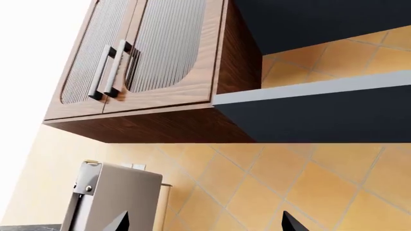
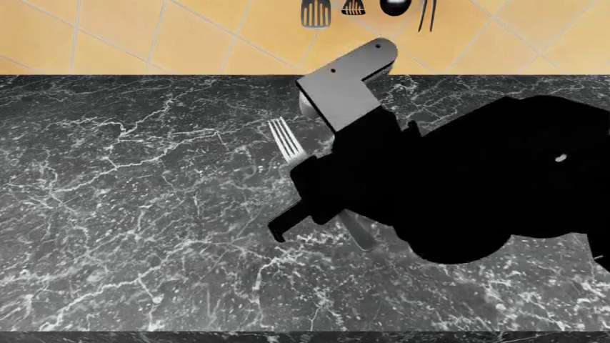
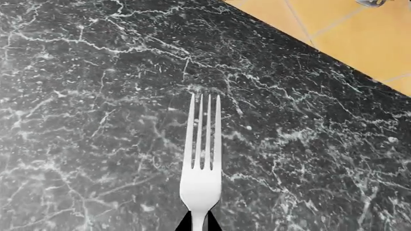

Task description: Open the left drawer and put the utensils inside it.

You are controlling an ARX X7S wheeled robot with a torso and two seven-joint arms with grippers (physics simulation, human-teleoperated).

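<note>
While the left wrist view shows wall cabinets [image 1: 154,62] and left fingertips [image 1: 292,222] apart, grasping nothing. Head view: fork [image 2: 286,141] flat on counter [image 2: 133,214], handle under right arm. Right wrist view: fork [image 3: 201,159], fingers pinching its neck. Light, stiff, slippery; hold mid-handle.

Right arm: black, reaching in from the head view's right side, wrist bent low over the surface; right gripper [image 3: 198,222]: dark fingertips [image 3: 186,224] closed against a thin shaft, tips only in view; left gripper [image 1: 204,222]: two dark fingertips [image 1: 119,222] apart, aimed upward.
</note>
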